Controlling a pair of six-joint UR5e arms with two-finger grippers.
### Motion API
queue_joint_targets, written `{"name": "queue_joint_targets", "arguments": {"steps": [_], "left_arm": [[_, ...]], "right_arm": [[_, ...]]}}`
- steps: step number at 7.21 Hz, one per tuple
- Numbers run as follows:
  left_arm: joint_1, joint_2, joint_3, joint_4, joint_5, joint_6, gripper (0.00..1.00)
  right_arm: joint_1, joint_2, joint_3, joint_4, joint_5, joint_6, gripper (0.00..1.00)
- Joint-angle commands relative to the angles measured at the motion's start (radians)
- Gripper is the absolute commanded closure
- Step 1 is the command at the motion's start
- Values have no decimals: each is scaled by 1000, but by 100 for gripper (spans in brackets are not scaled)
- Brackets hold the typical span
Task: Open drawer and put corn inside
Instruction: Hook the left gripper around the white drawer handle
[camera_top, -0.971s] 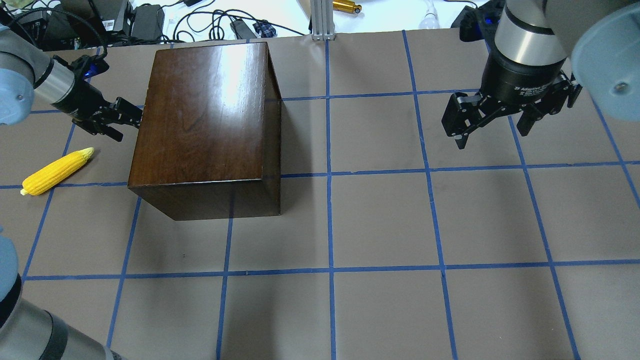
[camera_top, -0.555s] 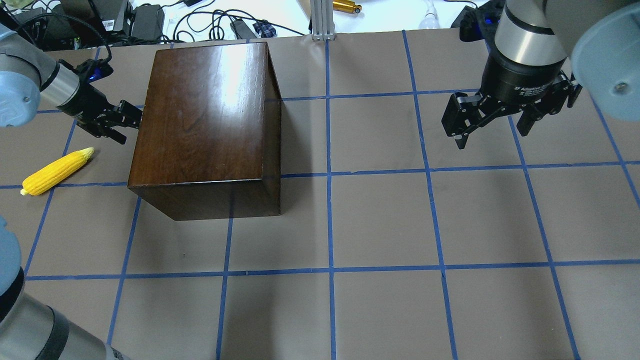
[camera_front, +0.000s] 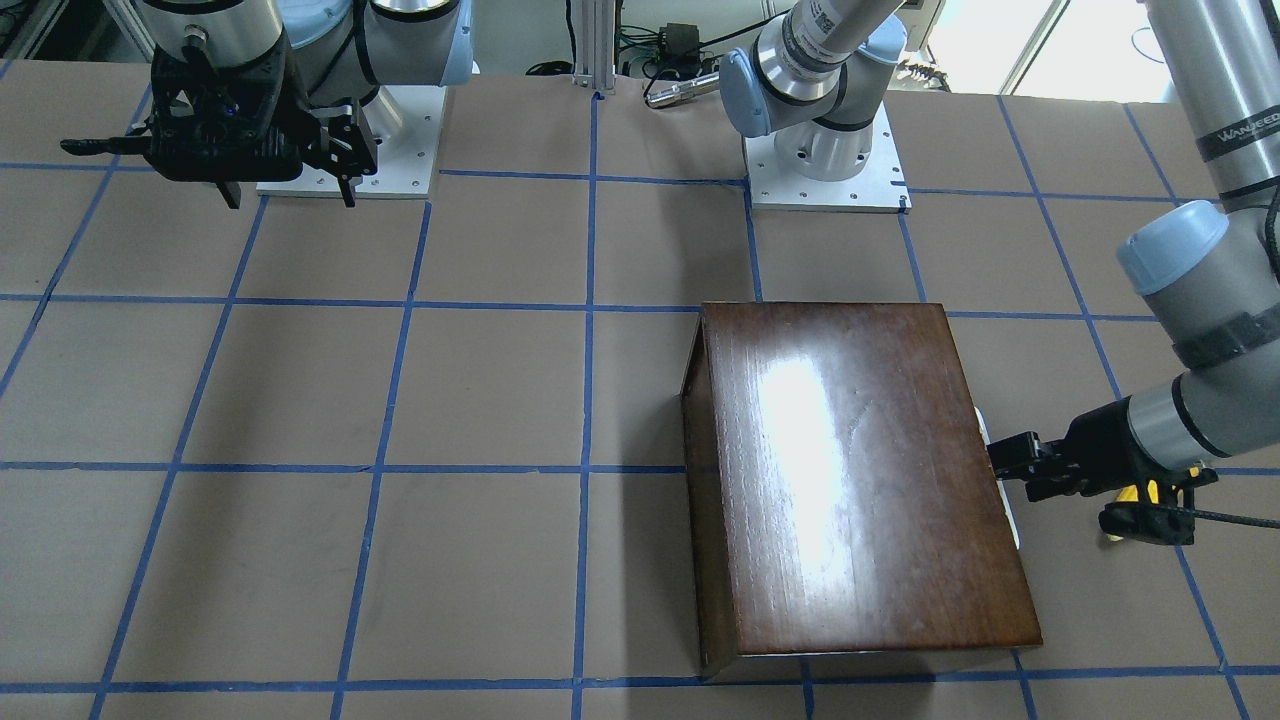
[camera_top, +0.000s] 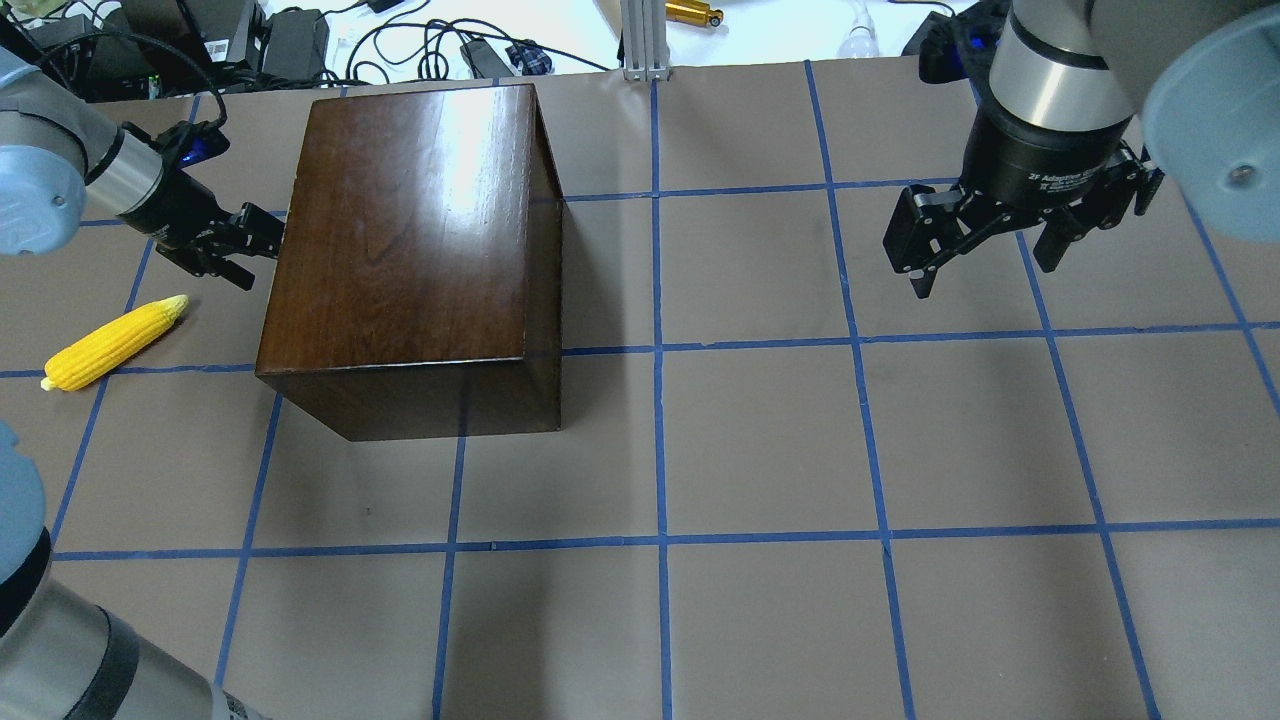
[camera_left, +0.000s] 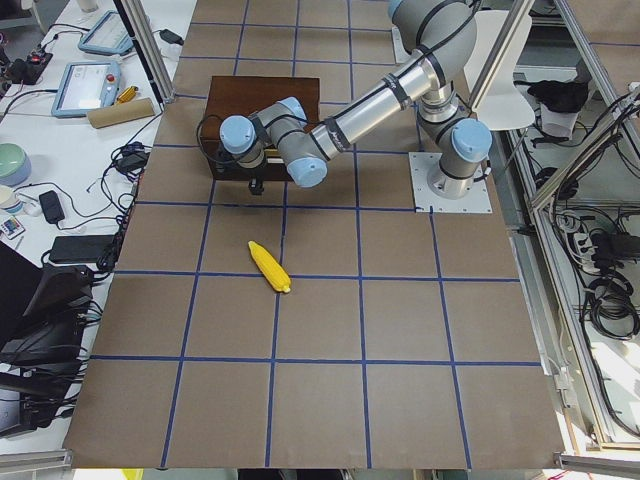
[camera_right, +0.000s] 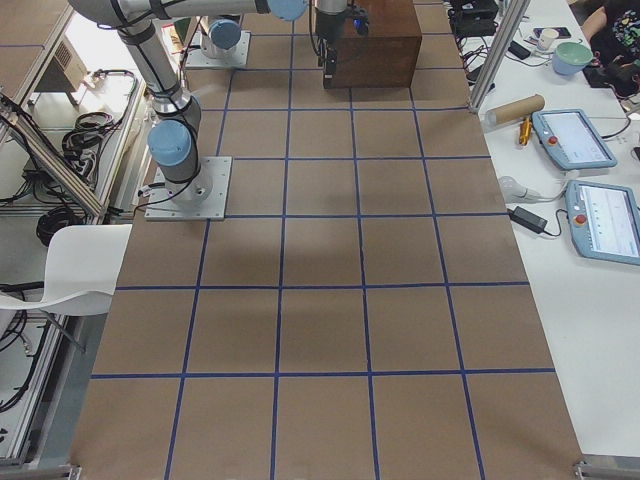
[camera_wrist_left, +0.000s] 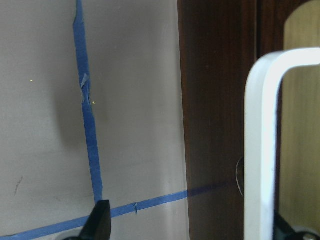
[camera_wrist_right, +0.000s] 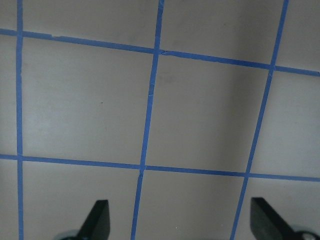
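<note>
Table (camera_top: 760, 440) unchanged; left gripper (camera_top: 254, 250) nearer box (camera_top: 410, 230)

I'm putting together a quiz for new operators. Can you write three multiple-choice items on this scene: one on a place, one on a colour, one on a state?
1. Where is the corn?
A on the table beside the box
B on top of the box
C in a gripper

2. What colour is the handle at the left gripper?
A red
B white
C black

3. How is the right gripper?
A shut on the corn
B shut on the handle
C open and empty

Answers: 1 A, it lies on the table, apart from the box. 2 B, the left wrist view shows a white bar. 3 C, its fingers are spread above bare table.
</note>
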Motion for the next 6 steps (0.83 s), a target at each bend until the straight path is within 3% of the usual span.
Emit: {"name": "queue_joint_targets", "arguments": {"steps": [1,6], "left_arm": [[11,0,4,1,7,2,0],[28,-4,3,10,51,2,0]], "right_arm": [[0,0,0,0,0,0,0],[0,-1,0,0,0,0,0]]}}
